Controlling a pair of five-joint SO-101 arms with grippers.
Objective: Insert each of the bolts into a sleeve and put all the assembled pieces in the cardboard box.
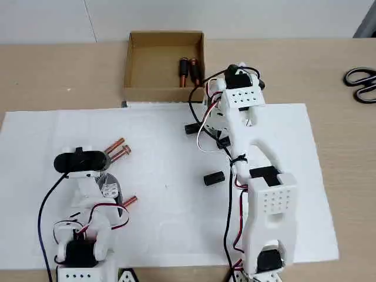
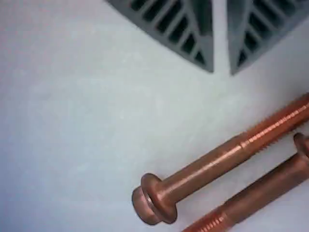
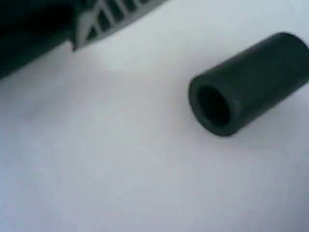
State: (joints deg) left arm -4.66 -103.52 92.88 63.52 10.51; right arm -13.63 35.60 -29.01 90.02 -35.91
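Observation:
Two copper bolts (image 1: 117,148) lie side by side on the white paper, and a third bolt (image 1: 130,201) lies nearer the left arm's base. My left gripper (image 2: 219,58) hangs just above the pair of bolts (image 2: 217,164); its grey fingers are shut with only a thin slit between them and hold nothing. A black sleeve (image 3: 246,82) lies on its side close to my right gripper (image 1: 204,120), apart from it. Another sleeve (image 1: 214,177) rests mid-paper. The cardboard box (image 1: 134,64) at the back holds two assembled pieces (image 1: 189,71).
The right arm (image 1: 258,158) stretches from the front edge across the paper to just before the box. Black scissors (image 1: 361,82) lie at the far right of the wooden table. The paper (image 1: 158,176) between the two arms holds a black sleeve.

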